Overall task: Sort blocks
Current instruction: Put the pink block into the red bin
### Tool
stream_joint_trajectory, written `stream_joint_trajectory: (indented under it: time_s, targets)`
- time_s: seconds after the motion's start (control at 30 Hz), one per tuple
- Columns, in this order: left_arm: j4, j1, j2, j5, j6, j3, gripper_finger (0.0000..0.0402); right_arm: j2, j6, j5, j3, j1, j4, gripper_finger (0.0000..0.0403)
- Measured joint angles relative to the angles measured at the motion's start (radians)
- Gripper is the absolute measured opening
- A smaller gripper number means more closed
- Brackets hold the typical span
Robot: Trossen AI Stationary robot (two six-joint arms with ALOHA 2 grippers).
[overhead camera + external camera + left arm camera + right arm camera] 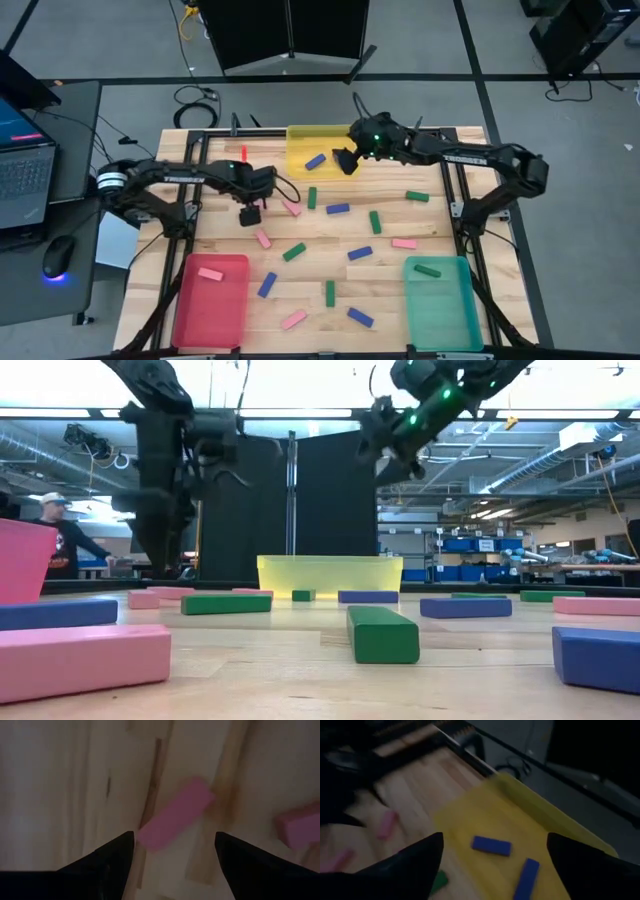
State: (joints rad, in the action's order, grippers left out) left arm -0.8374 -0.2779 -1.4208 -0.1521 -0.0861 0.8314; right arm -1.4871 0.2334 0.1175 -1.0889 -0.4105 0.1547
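Well, small flat blocks in pink, blue, green litter the table; right gripper gapes empty over the yellow tray, left gripper spread above a pink block

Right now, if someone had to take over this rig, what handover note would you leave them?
Right gripper: open and empty over the yellow tray, where two blue blocks lie.
Left gripper: open, poised above a pink block on the table, not gripping.
Done: one pink block in the red tray, one green block in the teal tray.
Left: well over a dozen pink, blue and green blocks scattered across the table.
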Motion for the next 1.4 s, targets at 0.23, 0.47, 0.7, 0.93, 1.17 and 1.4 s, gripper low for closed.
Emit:
stream_joint_trajectory:
  time_s: [0.23, 0.47, 0.7, 0.93, 1.17, 1.4]
  targets:
    - [0.034, 0.000, -0.172, -0.015, -0.016, 0.027, 0.0286, 0.082, -0.021, 0.003, -0.001, 0.048, -0.023, 0.0330]
    - [0.005, -0.009, -0.287, -0.006, -0.071, 0.091, 0.0281, 0.099, -0.035, 0.017, -0.001, 0.078, -0.027, 0.0329]
    - [-0.008, -0.022, -0.308, 0.028, -0.067, 0.109, 0.0147, 0.099, -0.046, 0.020, -0.001, 0.082, -0.027, 0.0327]
    - [0.012, -0.021, -0.276, -0.026, -0.024, 0.109, 0.0105, 0.099, -0.050, 0.020, -0.001, 0.088, -0.031, 0.0326]
    - [0.017, 0.053, -0.014, -0.057, 0.071, 0.108, 0.0105, 0.099, -0.063, 0.020, -0.001, 0.140, -0.050, 0.0322]
    - [-0.174, 0.371, 0.241, -0.002, 0.273, 0.202, 0.0105, 0.076, -0.114, 0.020, -0.001, 0.267, -0.084, 0.0322]
